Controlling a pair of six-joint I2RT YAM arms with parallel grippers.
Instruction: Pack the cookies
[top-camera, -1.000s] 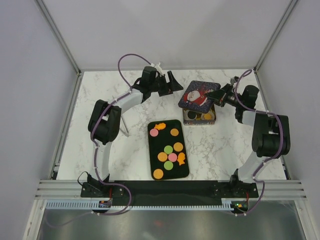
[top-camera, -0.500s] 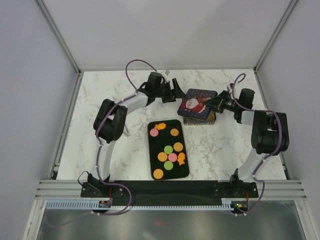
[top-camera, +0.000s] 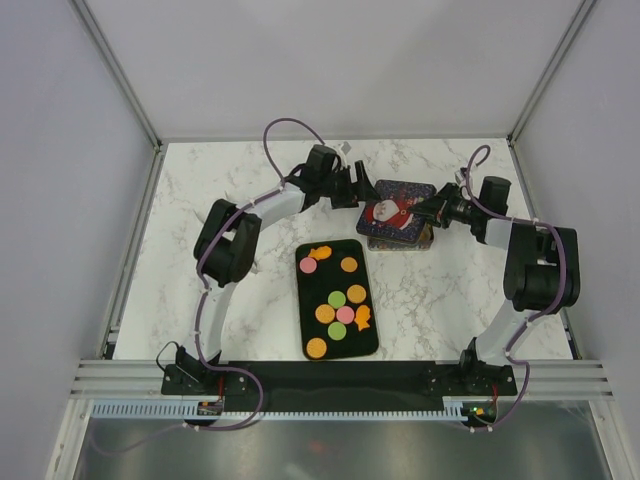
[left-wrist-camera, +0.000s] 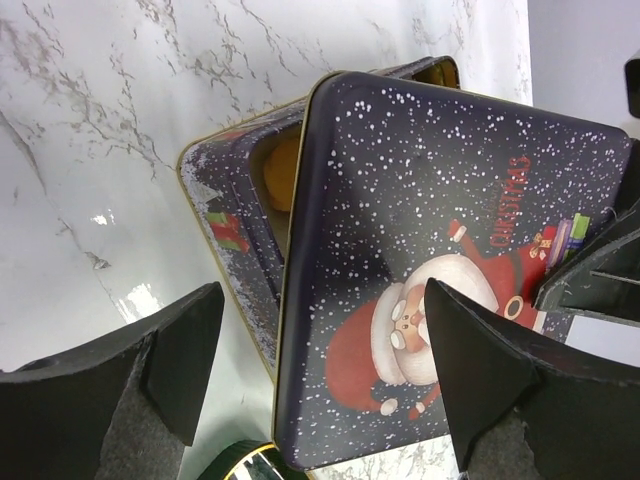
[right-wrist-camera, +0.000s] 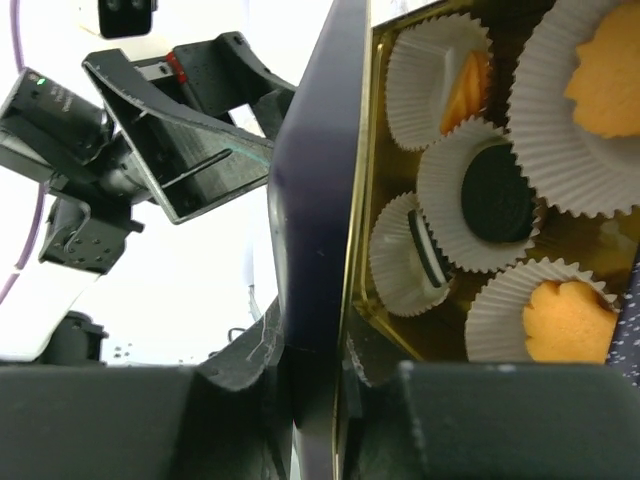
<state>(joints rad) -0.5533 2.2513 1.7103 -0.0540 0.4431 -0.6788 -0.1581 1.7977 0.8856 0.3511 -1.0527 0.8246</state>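
Several cookies (top-camera: 337, 298) in orange, pink and green lie on the black tray (top-camera: 370, 342) at mid table. The square tin (top-camera: 425, 240) stands at the back right. Its Santa lid (top-camera: 392, 212) lies tilted over it, leaving the tin partly uncovered. My right gripper (top-camera: 426, 210) is shut on the lid's right edge (right-wrist-camera: 315, 250). The right wrist view shows orange and dark cookies (right-wrist-camera: 495, 200) in paper cups inside the tin. My left gripper (top-camera: 364, 192) is open at the lid's left side. In the left wrist view its jaws straddle the lid's near corner (left-wrist-camera: 330, 400) without gripping.
The left wrist view shows the tin's wall (left-wrist-camera: 235, 225) under the lid (left-wrist-camera: 420, 250) and an orange cookie (left-wrist-camera: 283, 172) inside. Both arms meet over the tin at the back. Marble table top (top-camera: 200, 250) lies to the left, with enclosure walls around.
The right gripper has lowered the lid from a raised tilt down onto the tin. The left gripper has moved right, up to the lid's left edge.
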